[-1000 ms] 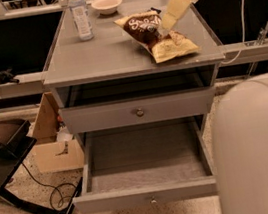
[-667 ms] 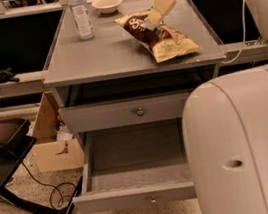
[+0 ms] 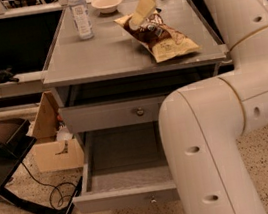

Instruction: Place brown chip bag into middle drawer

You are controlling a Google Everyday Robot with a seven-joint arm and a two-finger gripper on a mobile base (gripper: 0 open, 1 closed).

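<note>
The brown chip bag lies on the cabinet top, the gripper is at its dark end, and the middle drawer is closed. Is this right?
Not quite. The camera view shows the middle drawer pulled open; only the drawer above it is closed. The brown chip bag does lie on the cabinet top, the gripper at its dark end.

One brown chip bag [image 3: 165, 39], one clear plastic bottle [image 3: 80, 14] and one pale bowl [image 3: 107, 3] sit on one grey cabinet [image 3: 95, 54] with two knobbed drawers: one upper drawer [image 3: 105, 116], one middle drawer [image 3: 120, 198]. One cardboard box [image 3: 48, 140] stands beside it. One gripper [image 3: 136, 20] hangs at the bag's dark end.
</note>
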